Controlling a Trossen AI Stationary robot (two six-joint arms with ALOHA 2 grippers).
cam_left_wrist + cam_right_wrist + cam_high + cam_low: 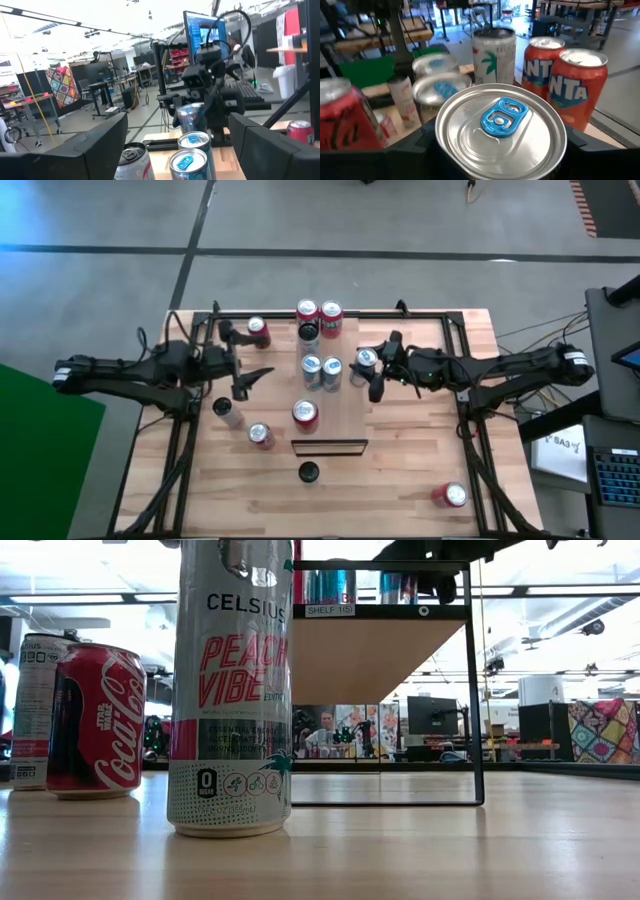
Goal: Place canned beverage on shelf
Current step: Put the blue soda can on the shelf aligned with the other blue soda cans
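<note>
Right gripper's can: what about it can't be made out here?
- Can, right wrist view: label and sides cut off by the bottom edge; only the blue-tabbed lid shows.
- High view: can too small to read.
- Low view: hidden behind the shelf.

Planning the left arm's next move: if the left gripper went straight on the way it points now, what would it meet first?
Likely the two blue-tabbed cans on the shelf: the open left gripper points across at them, with the right gripper and its can behind. Its height over the shelf is unclear.
</note>
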